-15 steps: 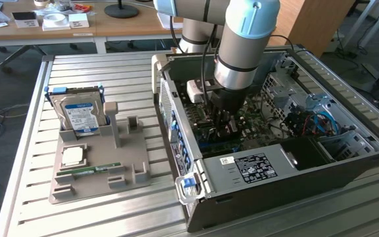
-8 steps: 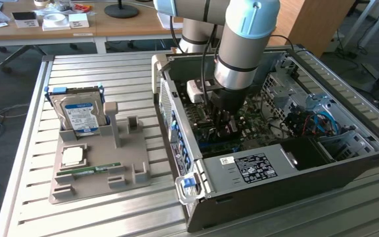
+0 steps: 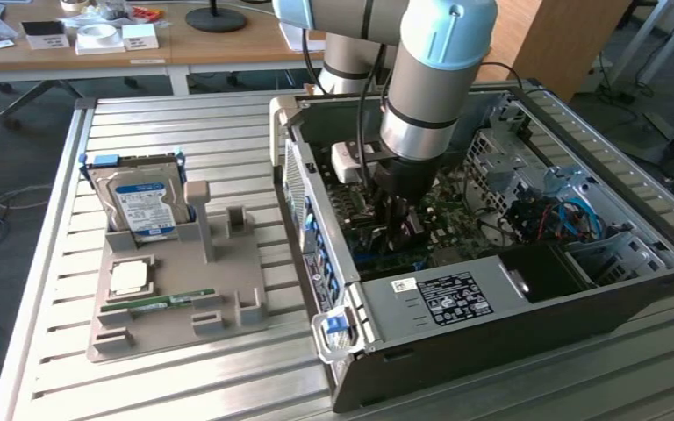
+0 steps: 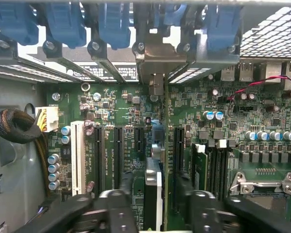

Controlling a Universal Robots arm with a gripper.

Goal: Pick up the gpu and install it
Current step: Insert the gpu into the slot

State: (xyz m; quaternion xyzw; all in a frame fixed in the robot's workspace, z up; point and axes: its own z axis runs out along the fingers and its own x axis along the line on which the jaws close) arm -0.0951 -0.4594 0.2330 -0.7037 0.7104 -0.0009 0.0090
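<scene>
The gpu [image 4: 153,182] stands on edge in a motherboard slot, seen edge-on as a thin card with a black block on one face. Its silvery end bracket [image 4: 155,63] sits against the case's rear slot openings under the blue latches. My gripper [image 4: 153,196] is straight over the card, open, with one black finger [image 4: 120,196] on each side and a gap between each finger and the card. In the exterior view my gripper [image 3: 398,219] reaches down into the open computer case [image 3: 490,303], over the motherboard; the arm hides the card there.
A grey holder tray [image 3: 173,324] at the exterior view's left carries a silver hard drive [image 3: 140,206], a green RAM stick [image 3: 155,304] and a small square chip [image 3: 130,276]. Inside the case are blue cables [image 3: 565,219], a white slot [image 4: 78,158], a black cable bundle [image 4: 13,127] and the CPU socket [image 4: 266,187].
</scene>
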